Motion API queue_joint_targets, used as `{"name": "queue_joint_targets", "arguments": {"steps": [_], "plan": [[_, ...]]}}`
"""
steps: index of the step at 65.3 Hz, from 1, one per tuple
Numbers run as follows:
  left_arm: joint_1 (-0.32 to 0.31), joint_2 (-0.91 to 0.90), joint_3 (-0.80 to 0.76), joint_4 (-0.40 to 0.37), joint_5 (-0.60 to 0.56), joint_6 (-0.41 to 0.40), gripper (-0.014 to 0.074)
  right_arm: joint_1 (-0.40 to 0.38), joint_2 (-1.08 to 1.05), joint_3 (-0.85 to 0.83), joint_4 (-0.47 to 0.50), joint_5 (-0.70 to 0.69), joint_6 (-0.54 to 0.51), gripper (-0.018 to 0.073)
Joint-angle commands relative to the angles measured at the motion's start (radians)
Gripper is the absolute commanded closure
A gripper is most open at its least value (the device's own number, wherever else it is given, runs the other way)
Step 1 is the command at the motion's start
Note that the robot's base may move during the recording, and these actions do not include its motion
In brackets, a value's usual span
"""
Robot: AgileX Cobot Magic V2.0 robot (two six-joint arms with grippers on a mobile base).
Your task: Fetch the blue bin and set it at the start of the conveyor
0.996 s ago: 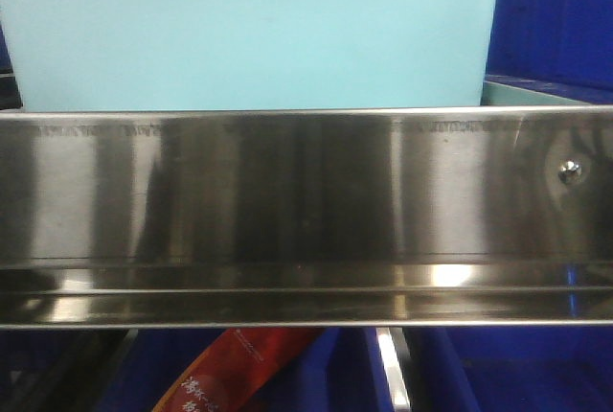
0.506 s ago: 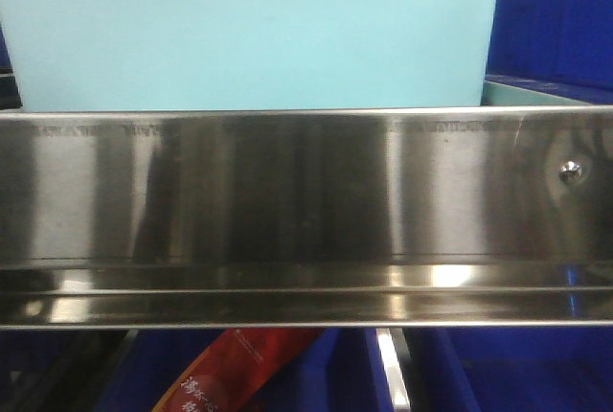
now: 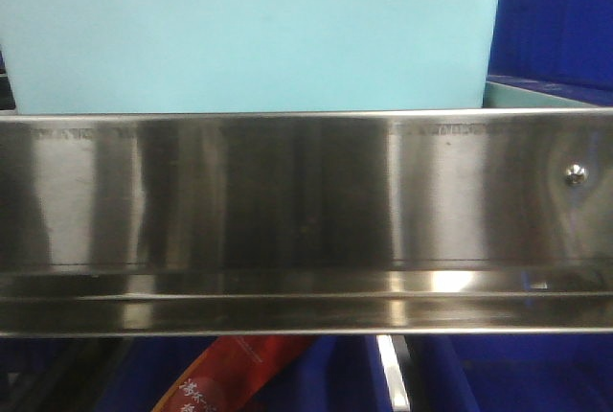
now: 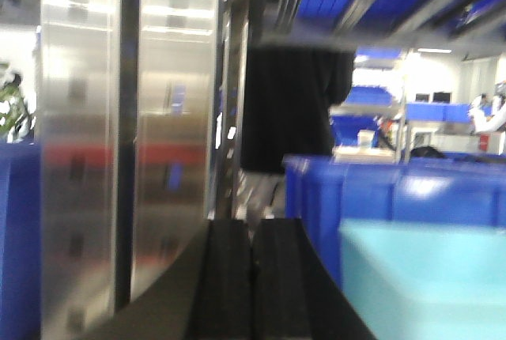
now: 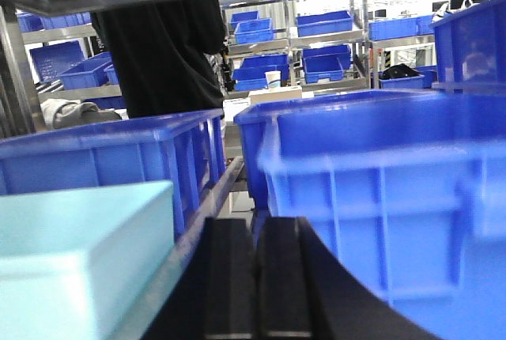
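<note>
Front view: rail [image 3: 306, 201] sits lower than 1 s ago; bin [image 3: 249, 38] unmoved behind it. Flanking it, left end effector [image 4: 253, 277] and right end effector [image 5: 257, 277] pressed together, empty; lift pending.

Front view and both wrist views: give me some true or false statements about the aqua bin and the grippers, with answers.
1. In the front view the aqua bin shows above the top edge of the steel rail. True.
2. The left gripper is clamped on the aqua bin's rim. False: its jaws are together with nothing between them, and the aqua bin lies off to its right.
3. In the right wrist view the aqua bin lies left of the right gripper. True.
4. The red packet lies inside the aqua bin. False: it shows below the rail.
5. The right gripper is wide open. False: its jaws are together.
</note>
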Motion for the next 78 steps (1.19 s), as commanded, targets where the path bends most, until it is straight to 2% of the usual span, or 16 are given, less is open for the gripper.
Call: {"name": "queue_joint_targets", "arguments": {"steps": [1, 11, 17, 21, 28, 35, 47, 54, 62, 68, 78], "plan": [[0.002, 0.072, -0.111, -0.003, 0.105, -0.001, 0.0547, 0.002, 0.082, -0.1, -0.007, 0.091, -0.004, 0.0552], [0.002, 0.207, -0.218, -0.06, 0.18, -0.001, 0.0218, 0.002, 0.231, -0.195, 0.005, 0.075, -0.004, 0.0145], [-0.03, 0.257, -0.236, -0.06, 0.18, -0.001, 0.0084, 0.002, 0.297, -0.195, 0.005, 0.001, -0.004, -0.0015], [-0.062, 0.28, -0.248, -0.06, 0.193, -0.001, 0.0042, 0.004, 0.336, -0.21, 0.005, -0.017, -0.046, -0.0009], [-0.149, 0.341, -0.281, -0.058, 0.273, -0.001, 0.0038, 0.044, 0.405, -0.261, 0.018, 0.024, -0.157, -0.0008], [-0.249, 0.437, -0.332, -0.044, 0.344, 0.002, 0.0038, 0.117, 0.497, -0.324, 0.031, 0.084, -0.161, -0.0008], [-0.372, 0.642, -0.45, -0.017, 0.355, 0.002, 0.0038, 0.28, 0.687, -0.407, 0.031, 0.119, -0.161, 0.0001], [-0.386, 0.802, -0.587, -0.017, 0.412, 0.002, 0.0047, 0.343, 0.816, -0.495, 0.031, 0.158, -0.157, 0.0001], [-0.382, 0.973, -0.773, -0.008, 0.552, -0.004, 0.005, 0.351, 0.97, -0.654, 0.015, 0.284, -0.079, 0.0001], [-0.37, 1.096, -0.907, 0.002, 0.658, -0.058, 0.005, 0.351, 1.073, -0.78, -0.061, 0.377, -0.002, 0.0001], [-0.335, 1.274, -1.096, 0.094, 0.816, -0.131, 0.005, 0.351, 1.238, -0.997, -0.192, 0.573, 0.145, 0.0001]]}}
